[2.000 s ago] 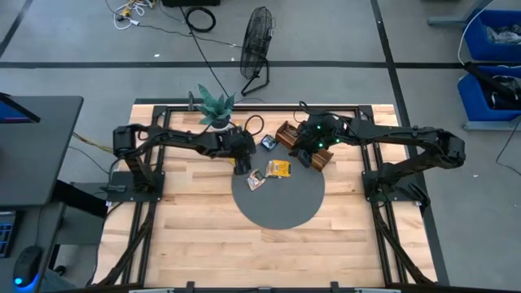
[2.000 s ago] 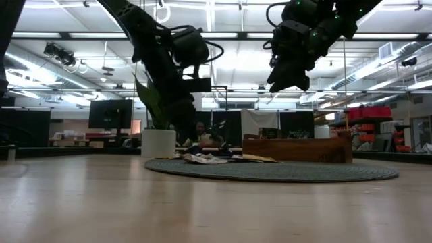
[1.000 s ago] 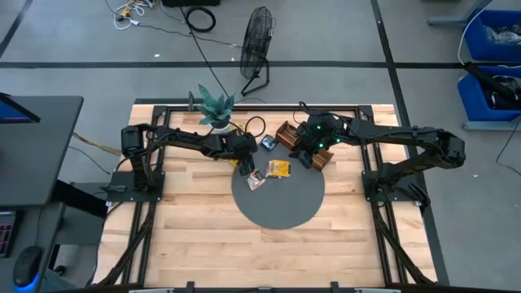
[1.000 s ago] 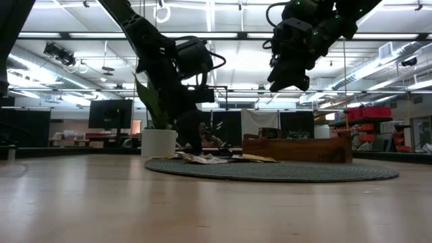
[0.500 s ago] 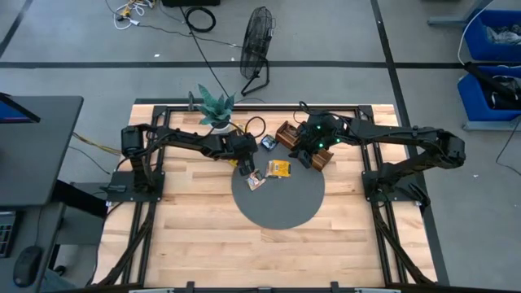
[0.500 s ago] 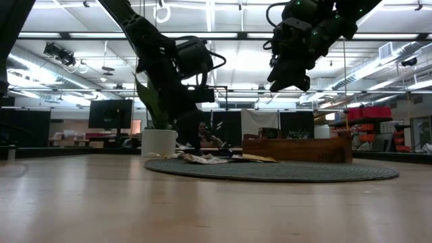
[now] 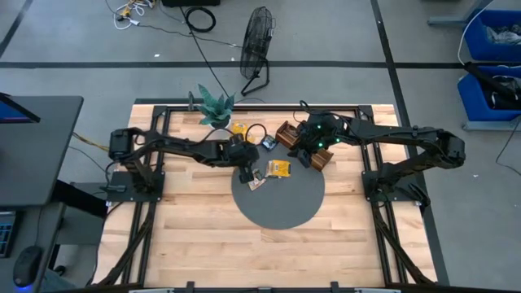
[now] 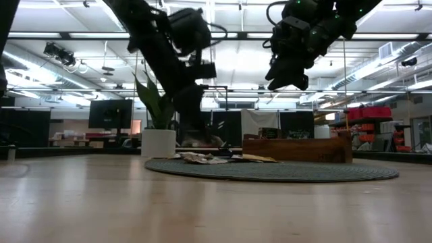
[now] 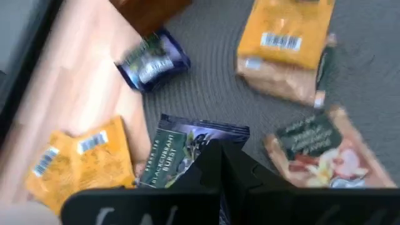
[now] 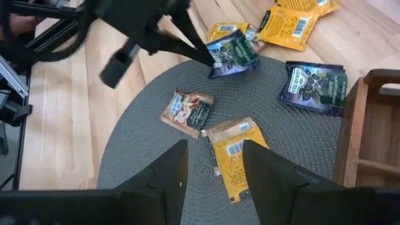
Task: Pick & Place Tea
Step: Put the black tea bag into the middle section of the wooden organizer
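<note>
Left hand [image 9: 220, 164] pinches dark packet [image 9: 181, 153] — lower edge hidden.

Glossy foil tea packets [image 9: 187, 156]; woven matt grey mat [image 10: 275, 156]; varnished wood table [image 7: 203, 244].

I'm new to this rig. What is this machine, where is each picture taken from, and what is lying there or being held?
These are two robot arms at a wooden table. One camera looks straight down, one sits level with the tabletop, and one rides on each arm's wrist. Small tea packets lie on and beside a round grey mat: a yellow packet, a whitish packet, a dark blue packet, and more yellow ones on the wood. The left gripper is shut on a dark tea packet, apparently just above the mat. The right gripper hangs open and empty over a wooden tray. A potted plant stands at the back.
</note>
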### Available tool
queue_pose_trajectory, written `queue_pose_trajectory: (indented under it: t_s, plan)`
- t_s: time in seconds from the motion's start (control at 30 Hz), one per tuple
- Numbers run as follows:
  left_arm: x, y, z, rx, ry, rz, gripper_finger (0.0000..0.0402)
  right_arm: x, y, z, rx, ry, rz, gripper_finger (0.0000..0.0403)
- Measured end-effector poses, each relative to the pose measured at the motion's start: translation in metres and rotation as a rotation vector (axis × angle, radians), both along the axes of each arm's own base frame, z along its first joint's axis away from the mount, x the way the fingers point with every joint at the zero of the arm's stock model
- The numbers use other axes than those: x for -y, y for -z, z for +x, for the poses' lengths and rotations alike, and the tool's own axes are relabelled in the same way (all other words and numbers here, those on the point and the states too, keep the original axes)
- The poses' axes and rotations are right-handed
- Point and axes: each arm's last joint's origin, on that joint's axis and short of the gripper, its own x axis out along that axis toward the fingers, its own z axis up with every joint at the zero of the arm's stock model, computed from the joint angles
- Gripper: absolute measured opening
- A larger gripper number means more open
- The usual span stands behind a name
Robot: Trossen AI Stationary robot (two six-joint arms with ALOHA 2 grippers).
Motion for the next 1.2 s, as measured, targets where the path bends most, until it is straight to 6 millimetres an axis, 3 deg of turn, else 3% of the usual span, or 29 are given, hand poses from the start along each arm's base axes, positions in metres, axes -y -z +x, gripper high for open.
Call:
queue_pose_trajectory:
  t_s: [0.23, 0.53, 0.67, 0.97, 1.2]
  plan:
    - [0.009, -0.021, -0.009, 0.029, -0.011, 0.054, 0.0001, 0.001, -0.001, 0.001, 0.014, 0.009, -0.008, 0.016]
    - [0.024, -0.059, -0.019, 0.113, 0.033, 0.212, 0.0001, 0.004, -0.009, 0.006, 0.109, 0.137, 0.142, 0.016]
    - [0.033, -0.075, -0.026, 0.129, 0.104, 0.276, 0.0001, 0.005, -0.016, 0.01, 0.19, 0.106, 0.224, 0.0168]
    - [0.07, -0.105, -0.036, 0.114, 0.467, 0.521, 0.0001, 0.016, -0.021, 0.005, 0.239, 0.047, 0.437, 0.0232]
    - [0.085, -0.117, -0.033, 0.108, 0.582, 0.664, 0.0001, 0.019, -0.025, 0.005, 0.255, 0.054, 0.553, 0.0292]
